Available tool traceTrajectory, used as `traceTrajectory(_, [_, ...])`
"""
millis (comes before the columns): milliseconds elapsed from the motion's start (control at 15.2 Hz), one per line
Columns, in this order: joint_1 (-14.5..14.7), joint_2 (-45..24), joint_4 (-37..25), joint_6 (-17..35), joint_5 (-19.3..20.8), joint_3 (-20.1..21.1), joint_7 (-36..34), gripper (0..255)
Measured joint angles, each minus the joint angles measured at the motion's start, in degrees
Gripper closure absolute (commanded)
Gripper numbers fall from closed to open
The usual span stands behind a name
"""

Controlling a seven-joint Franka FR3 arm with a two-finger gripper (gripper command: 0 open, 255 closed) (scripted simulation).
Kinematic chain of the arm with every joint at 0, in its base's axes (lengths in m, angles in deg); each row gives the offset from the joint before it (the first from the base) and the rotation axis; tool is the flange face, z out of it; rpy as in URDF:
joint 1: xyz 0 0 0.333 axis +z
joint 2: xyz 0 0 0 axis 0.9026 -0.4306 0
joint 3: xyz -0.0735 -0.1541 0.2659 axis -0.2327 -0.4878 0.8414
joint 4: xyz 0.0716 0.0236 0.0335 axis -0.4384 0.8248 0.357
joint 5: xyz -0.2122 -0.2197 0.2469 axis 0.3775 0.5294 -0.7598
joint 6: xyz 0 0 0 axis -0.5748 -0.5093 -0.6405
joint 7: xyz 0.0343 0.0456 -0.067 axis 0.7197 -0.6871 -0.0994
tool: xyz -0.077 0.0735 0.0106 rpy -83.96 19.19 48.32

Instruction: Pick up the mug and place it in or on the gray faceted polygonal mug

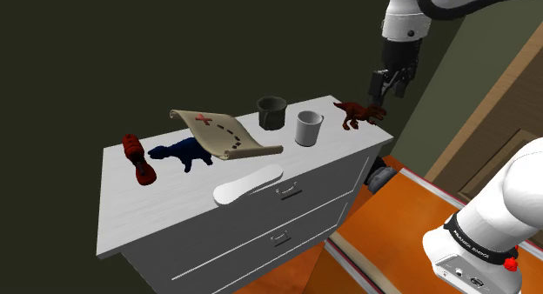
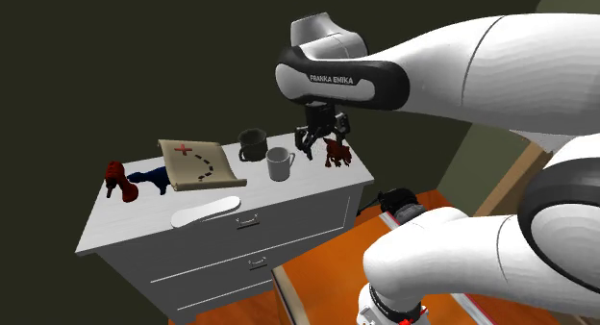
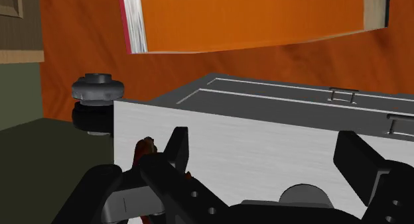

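Closest is the robot's big white arm. On its dark part you can read the white letters "FRANKA EMIKA". Below it is an orange floor.

Next comes a grey-white chest of drawers. Near its front edge lies a flat white thing. A little further back are a red toy, a blue dinosaur and an old rolled map with a red X drawn on it.

Behind those stand two mugs, close together but not touching. The mug is pale, plain and round. It stands upright with its open top up, and its small handle shows in the second exterior view. The gray faceted mug is much darker and stands just beside it, a bit further back.

At the far end of the chest top is a red-brown dinosaur. The black gripper hangs in the air close above this dinosaur, apart from both mugs. Its two fingers are spread wide, and the white top of the chest shows between them.

Farthest back is a dark green wall.
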Motion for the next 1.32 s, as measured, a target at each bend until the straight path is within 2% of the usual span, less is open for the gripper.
traceTrajectory(396, [0.5,-10.5,-2.2,10.3,-0.9,2.6,-3.6,0])
traceTrajectory(726, [1.0,-20.5,-6.3,17.9,-0.5,5.0,-7.4,0])
traceTrajectory(1188, [1.5,-35.4,-16.3,24.9,2.5,7.0,-12.4,0])
traceTrajectory(1320, [1.7,-37.4,-17.5,26.0,3.0,7.1,-13.0,0])
